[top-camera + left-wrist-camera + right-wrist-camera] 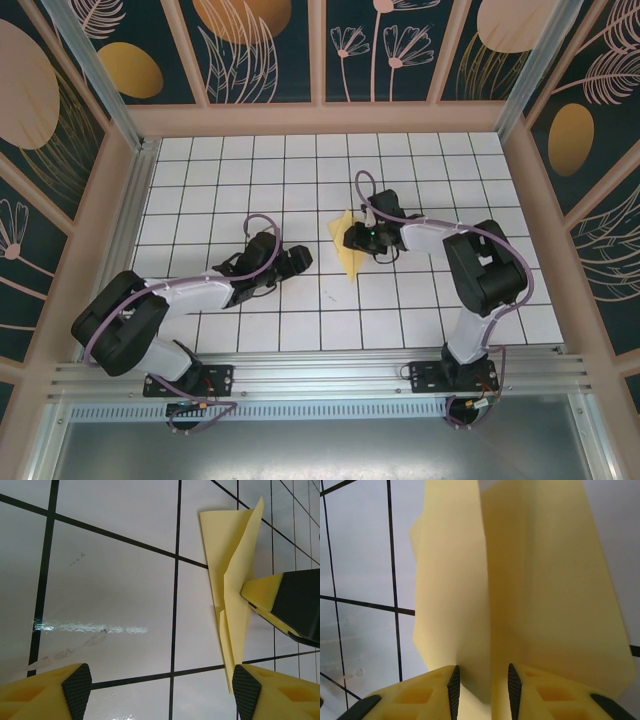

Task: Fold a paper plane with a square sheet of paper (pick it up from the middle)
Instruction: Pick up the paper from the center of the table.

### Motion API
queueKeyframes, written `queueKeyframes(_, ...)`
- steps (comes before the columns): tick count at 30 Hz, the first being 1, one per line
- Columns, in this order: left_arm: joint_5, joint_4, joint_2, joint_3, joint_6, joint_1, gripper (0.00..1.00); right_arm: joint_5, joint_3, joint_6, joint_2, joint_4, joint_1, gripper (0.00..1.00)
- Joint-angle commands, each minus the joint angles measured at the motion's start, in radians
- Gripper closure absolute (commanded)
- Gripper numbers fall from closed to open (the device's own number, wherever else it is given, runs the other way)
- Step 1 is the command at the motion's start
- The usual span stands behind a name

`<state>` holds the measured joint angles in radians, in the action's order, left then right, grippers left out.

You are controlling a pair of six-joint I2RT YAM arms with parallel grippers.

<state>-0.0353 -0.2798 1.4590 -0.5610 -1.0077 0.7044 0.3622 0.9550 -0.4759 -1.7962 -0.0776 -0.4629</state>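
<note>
My right gripper (pixel 483 680) is closing around the central fold of the paper plane (pixel 540 590), and its wings fan out on either side of my pads. My left gripper (pixel 160 687) hangs spread wide over the bare tiled table (pixel 115 570), with the plane's narrow end just beside one fingertip (pixel 246 687). The plane sits near the table's middle, with open tiles all round and the walls (pixel 100 230) well apart.
</note>
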Motion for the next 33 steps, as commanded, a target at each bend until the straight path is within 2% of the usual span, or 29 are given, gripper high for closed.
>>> queueKeyframes(1, 0.023, -0.028, -0.023, 0.012, 0.010, -0.011, 0.23, 0.065, 0.036, 0.013, -0.031, 0.041, 0.001, 0.70)
queueKeyframes(5, 0.016, -0.035, -0.021, 0.016, 0.011, -0.010, 0.21, 0.084, 0.048, 0.010, -0.050, 0.043, 0.002, 0.77)
queueKeyframes(10, -0.009, -0.065, -0.019, 0.030, 0.013, -0.010, 0.20, 0.093, 0.049, -0.008, -0.030, 0.041, 0.004, 0.95)
queueKeyframes(13, -0.053, -0.112, -0.011, 0.042, 0.024, -0.010, 0.18, 0.085, 0.033, -0.048, 0.009, 0.051, 0.006, 0.99)
queueKeyframes(17, -0.160, -0.202, 0.007, 0.050, 0.055, -0.010, 0.16, 0.090, -0.006, -0.128, 0.076, 0.085, 0.012, 1.00)
queueKeyframes(22, -0.269, -0.351, 0.014, 0.073, 0.013, -0.009, 0.12, 0.182, -0.094, -0.270, 0.164, 0.237, 0.041, 1.00)
queueKeyframes(29, -0.369, -0.598, 0.021, 0.101, -0.113, 0.012, 0.04, 0.322, -0.186, -0.466, 0.266, 0.456, 0.091, 1.00)
queueKeyframes(33, -0.385, -0.630, 0.039, 0.068, -0.121, 0.037, 0.03, 0.357, -0.187, -0.501, 0.307, 0.476, 0.091, 1.00)
